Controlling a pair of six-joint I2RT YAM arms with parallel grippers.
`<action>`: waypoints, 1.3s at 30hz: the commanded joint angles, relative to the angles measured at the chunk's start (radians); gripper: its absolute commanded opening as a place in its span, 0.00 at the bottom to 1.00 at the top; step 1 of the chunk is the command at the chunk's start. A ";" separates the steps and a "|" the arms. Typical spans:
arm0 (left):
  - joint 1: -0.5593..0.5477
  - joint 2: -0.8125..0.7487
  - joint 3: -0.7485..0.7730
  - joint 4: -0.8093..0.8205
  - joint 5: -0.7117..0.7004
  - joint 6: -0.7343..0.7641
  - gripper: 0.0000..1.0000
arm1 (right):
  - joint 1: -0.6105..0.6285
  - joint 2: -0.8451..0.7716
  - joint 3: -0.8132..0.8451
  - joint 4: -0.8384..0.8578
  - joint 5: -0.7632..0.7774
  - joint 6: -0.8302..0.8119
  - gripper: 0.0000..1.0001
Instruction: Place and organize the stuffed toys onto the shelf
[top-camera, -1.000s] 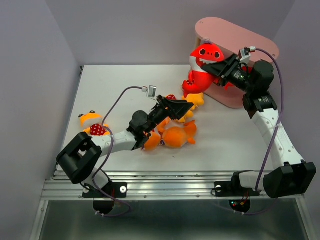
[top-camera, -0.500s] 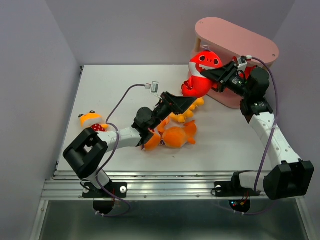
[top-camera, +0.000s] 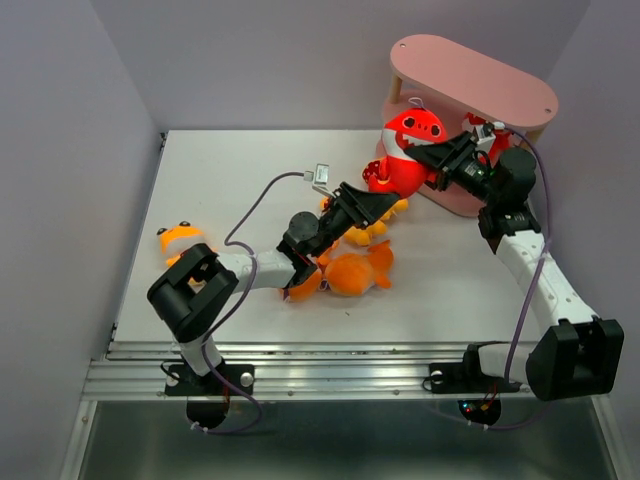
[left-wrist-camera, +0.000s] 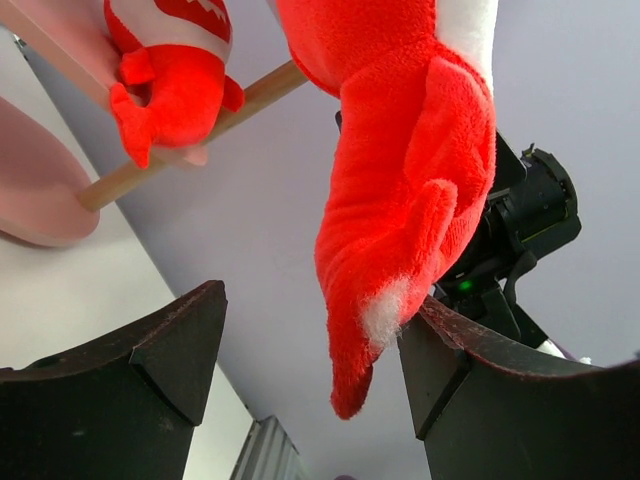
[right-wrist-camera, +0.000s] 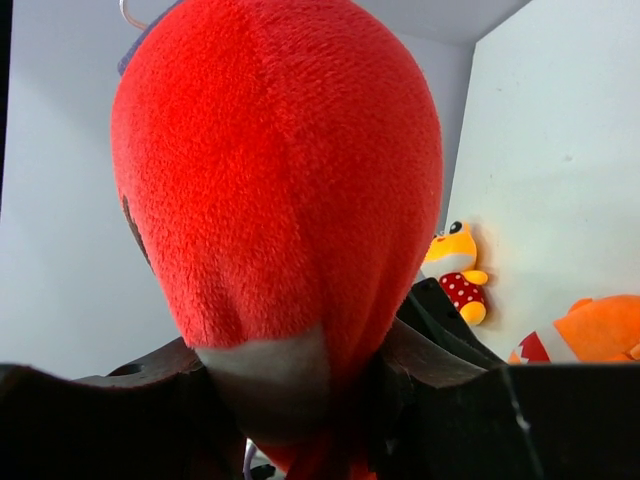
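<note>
My right gripper (top-camera: 428, 157) (right-wrist-camera: 300, 372) is shut on a red shark (top-camera: 410, 138) (right-wrist-camera: 280, 170) and holds it in the air just in front of the pink shelf (top-camera: 470, 76). My left gripper (top-camera: 388, 204) (left-wrist-camera: 315, 300) is open right under that shark. The shark's tail fin (left-wrist-camera: 400, 230) hangs between its fingers and brushes the right finger (left-wrist-camera: 450, 350). A second red shark (left-wrist-camera: 170, 70) sits against a wooden shelf post (left-wrist-camera: 255, 95). Two orange sharks (top-camera: 360, 272) (top-camera: 305, 285) lie on the table under the left arm. A yellow-orange figure (top-camera: 180, 238) (right-wrist-camera: 455, 262) lies at the far left.
More yellow-orange plush (top-camera: 372, 232) lies beside the left gripper, partly hidden by it. The white tabletop (top-camera: 230, 170) is walled by grey panels at the left and back. The right arm's wrist (top-camera: 515, 190) stands close to the shelf's front.
My left arm has reached further right, bringing its jaws around the hanging shark's tail, and they have narrowed somewhat. The right gripper has lowered the red shark slightly.
</note>
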 joint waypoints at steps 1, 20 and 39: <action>-0.002 -0.051 0.026 0.763 -0.025 0.022 0.77 | 0.006 -0.042 -0.008 0.087 -0.031 0.009 0.01; 0.000 -0.102 0.037 0.742 0.113 0.097 0.79 | -0.012 -0.047 -0.062 0.172 -0.051 0.061 0.01; 0.006 -0.099 0.087 0.690 0.162 0.097 0.06 | -0.012 -0.059 -0.097 0.194 -0.051 0.073 0.09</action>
